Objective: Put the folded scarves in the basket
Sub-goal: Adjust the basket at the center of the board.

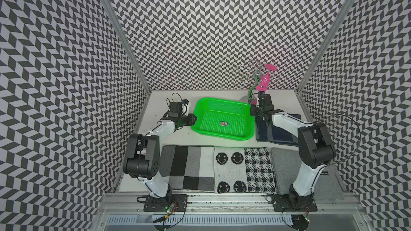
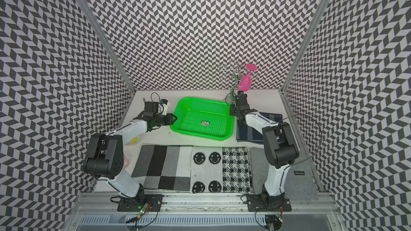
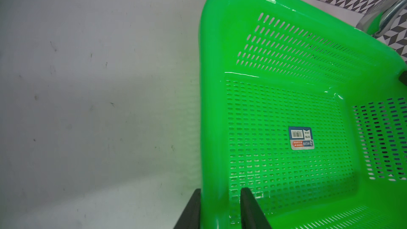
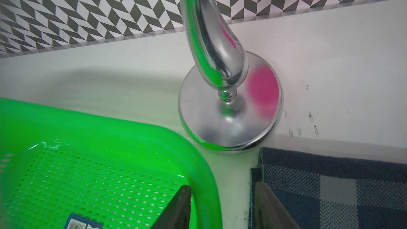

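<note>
The bright green basket (image 1: pixel 224 136) (image 2: pixel 200 136) stands at the back middle of the table, holding only a small sticker (image 3: pixel 300 138). My left gripper (image 1: pixel 193 120) (image 3: pixel 221 191) is part open astride the basket's left rim (image 3: pixel 211 106), one finger outside and one against the inner wall. My right gripper (image 1: pixel 255 114) (image 4: pixel 222 186) is open astride the right rim (image 4: pixel 110 128). One finger is inside; the other is off the rim, by a folded navy checked scarf (image 1: pixel 275 135) (image 4: pixel 330 190). That scarf lies flat right of the basket, partly under my right arm.
A chrome stand (image 1: pixel 255 78) (image 4: pixel 229 115) carrying a pink cup (image 1: pixel 263 83) rises behind the basket's right corner. Along the front lie a grey-black-white block scarf (image 1: pixel 186 167), a smiley and houndstooth scarf (image 1: pixel 244 170) and a plain grey one (image 1: pixel 287 163).
</note>
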### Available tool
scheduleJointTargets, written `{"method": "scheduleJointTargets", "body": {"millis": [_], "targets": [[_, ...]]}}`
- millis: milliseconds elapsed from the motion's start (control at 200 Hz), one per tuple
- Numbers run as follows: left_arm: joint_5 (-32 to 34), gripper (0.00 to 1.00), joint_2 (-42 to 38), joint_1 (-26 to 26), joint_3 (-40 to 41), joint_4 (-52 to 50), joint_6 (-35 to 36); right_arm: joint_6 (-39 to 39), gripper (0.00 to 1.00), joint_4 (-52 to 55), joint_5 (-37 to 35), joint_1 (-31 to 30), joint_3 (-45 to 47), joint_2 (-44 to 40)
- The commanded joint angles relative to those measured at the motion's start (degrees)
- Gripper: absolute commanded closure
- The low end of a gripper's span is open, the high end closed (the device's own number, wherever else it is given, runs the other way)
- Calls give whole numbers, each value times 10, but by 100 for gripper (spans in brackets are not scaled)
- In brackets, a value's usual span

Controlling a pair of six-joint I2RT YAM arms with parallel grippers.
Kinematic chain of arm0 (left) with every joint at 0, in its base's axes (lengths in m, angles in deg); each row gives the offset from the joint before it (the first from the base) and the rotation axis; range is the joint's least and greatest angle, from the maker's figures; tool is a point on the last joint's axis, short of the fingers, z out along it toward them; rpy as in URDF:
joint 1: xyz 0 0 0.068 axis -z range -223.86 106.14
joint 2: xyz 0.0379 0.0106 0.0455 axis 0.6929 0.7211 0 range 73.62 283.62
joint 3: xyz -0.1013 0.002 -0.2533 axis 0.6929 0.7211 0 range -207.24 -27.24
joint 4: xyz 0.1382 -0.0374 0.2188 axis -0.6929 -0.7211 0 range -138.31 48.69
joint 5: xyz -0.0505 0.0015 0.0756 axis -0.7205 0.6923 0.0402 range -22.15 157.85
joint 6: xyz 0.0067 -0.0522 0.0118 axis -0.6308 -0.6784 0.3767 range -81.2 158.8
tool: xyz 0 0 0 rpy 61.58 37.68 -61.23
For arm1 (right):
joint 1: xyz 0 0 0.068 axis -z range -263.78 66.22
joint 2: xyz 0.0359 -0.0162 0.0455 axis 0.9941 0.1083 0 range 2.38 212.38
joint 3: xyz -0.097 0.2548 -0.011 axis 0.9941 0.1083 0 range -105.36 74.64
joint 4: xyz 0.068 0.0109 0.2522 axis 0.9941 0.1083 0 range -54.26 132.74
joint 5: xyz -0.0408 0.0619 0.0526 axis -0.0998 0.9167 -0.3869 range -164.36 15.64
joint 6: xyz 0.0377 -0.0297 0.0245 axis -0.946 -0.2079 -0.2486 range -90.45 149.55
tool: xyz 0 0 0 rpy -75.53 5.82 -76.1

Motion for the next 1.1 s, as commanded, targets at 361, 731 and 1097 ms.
{"method": "scheduleJointTargets", "body": {"millis": [361,731,1097], "targets": [[12,54,-52,36,26,-52,-49,48,38,37,7,7,-82,36],[30,32,-153,40,-11,-140,-80,46,22,148,4,18,-34,-137],[-6,36,-408,143,129,-215,-239,-12,18,218,102,30,152,-385]]}}
